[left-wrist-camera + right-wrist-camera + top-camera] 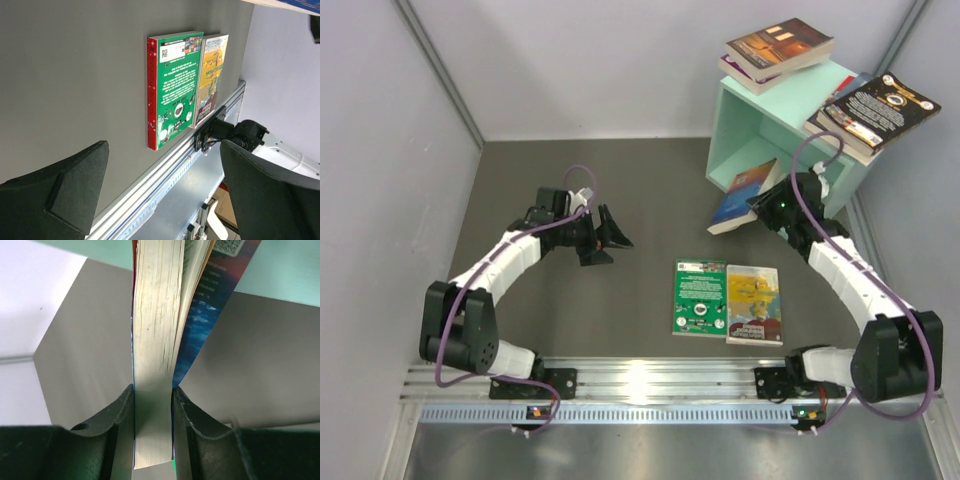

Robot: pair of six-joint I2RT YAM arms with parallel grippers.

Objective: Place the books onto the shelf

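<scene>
Near the upper right, right fingers [120, 425] pinch a blue book [745, 192] at the shelf [800, 95]; left fingers [65, 195] spread wide, empty.

1. The shelf [795, 100] sits at the far right of the table [570, 180], its open face turned toward the middle.
2. Up on its top, at the far-left corner, is a pair of books [778, 48], one on the other.
3. Also on top, further right, a second stack [875, 110] hangs out past the shelf's right edge.
4. At the open face, the held book [745, 190] leans partly into the opening, with the right gripper [775, 205] clamped on its near end.
5. Mid-table, nearer the arms, the left flat book [699, 297] and the right flat book [753, 304] lie touching side by side.
6. The left gripper [610, 235] hangs left of and behind them, well apart.
</scene>
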